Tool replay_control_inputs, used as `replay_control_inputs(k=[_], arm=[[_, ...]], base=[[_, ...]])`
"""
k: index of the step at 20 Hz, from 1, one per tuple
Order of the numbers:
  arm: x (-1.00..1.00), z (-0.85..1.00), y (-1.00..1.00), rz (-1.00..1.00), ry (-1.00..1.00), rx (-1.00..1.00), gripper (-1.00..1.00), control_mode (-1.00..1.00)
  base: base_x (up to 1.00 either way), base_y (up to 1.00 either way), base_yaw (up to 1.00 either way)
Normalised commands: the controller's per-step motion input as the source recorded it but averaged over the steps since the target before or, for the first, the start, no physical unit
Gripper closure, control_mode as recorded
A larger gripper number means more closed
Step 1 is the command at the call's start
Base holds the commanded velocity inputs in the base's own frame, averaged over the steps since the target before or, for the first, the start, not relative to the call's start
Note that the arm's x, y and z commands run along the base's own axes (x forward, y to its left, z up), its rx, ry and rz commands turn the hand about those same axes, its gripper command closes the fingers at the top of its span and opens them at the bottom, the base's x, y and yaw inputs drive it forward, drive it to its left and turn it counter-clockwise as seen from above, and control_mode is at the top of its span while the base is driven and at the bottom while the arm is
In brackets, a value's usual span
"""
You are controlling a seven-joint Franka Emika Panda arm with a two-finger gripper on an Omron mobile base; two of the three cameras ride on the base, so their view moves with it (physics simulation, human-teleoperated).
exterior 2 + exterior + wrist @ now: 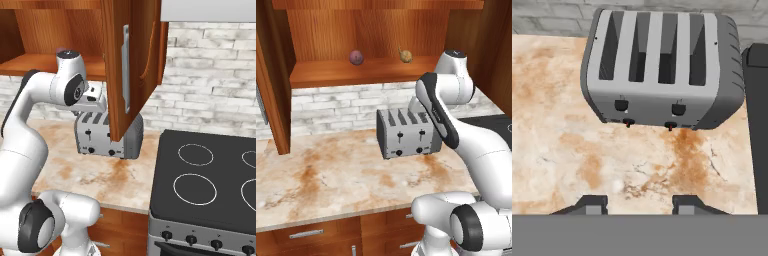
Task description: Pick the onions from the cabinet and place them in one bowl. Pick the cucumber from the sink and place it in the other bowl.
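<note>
Two onions lie on the plank shelf of the open wooden cabinet (pixel 356 75): a purple-red one (pixel 356 57) to the left and a yellow-brown one (pixel 406 56) to the right. My gripper (pixel 639 202) hangs well below that shelf, above the marble counter (pixel 572 150) just in front of the toaster. It points down, and its fingers stand open with nothing between them. The bowls, the cucumber and the sink are out of view.
A grey four-slot toaster (pixel 406 134) stands on the counter against the brick wall. The cabinet's open door (pixel 132 65) juts out to the right of my arm. A black stove (pixel 210 180) adjoins the counter on the right. Drawers run below.
</note>
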Motion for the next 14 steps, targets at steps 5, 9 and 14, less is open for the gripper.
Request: replay_control_inputs(k=[5, 9, 14], arm=[[-0.11, 0.03, 0.19, 0.0, -0.07, -0.03, -1.0, -1.0], [-0.26, 0.2, 0.3, 0.0, -0.23, -0.09, -1.0, -1.0], [-0.22, 0.35, 0.25, 0.0, -0.22, 0.0, -1.0, -1.0]], base=[[0.0, 0.0, 0.0], [0.0, 0.0, 0.0], [0.0, 0.0, 0.0]])
